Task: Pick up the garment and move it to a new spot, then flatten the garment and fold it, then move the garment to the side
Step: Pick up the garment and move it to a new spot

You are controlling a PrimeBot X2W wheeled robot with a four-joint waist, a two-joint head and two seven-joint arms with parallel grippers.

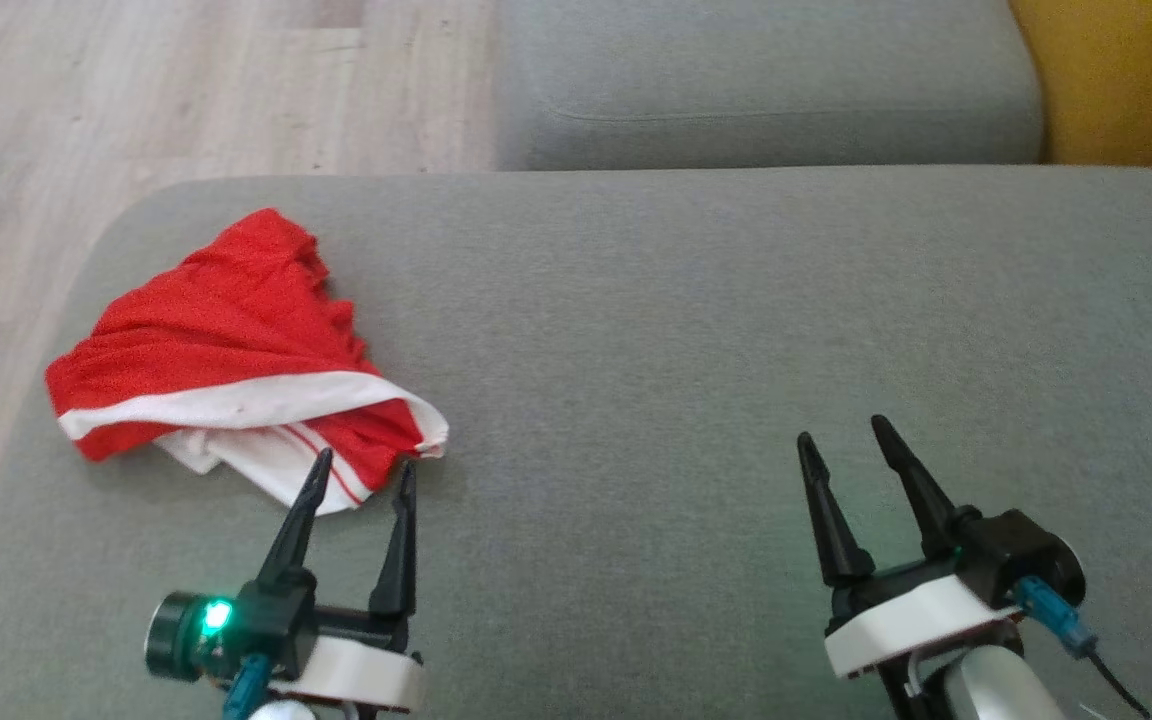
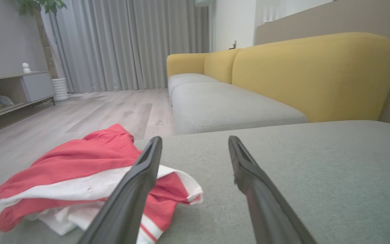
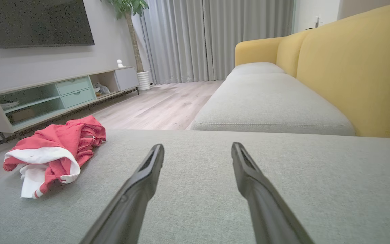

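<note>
A red garment (image 1: 226, 330) with a white band and white lining lies crumpled at the left end of the grey sofa cushion (image 1: 736, 330). The garment (image 2: 76, 173) is low and left in the left wrist view, and the garment (image 3: 54, 149) sits at the left in the right wrist view. My left gripper (image 1: 364, 462) is open just in front of its near edge, its left fingertip over the white hem, holding nothing. My right gripper (image 1: 841, 430) is open over bare cushion, far to the garment's right.
The cushion's left edge drops to a wooden floor (image 1: 136, 90). A second grey seat (image 1: 766, 90) lies behind, with a yellow backrest (image 1: 1126, 80) at the far right. A TV cabinet (image 3: 59, 95) and curtains (image 3: 215, 37) stand across the room.
</note>
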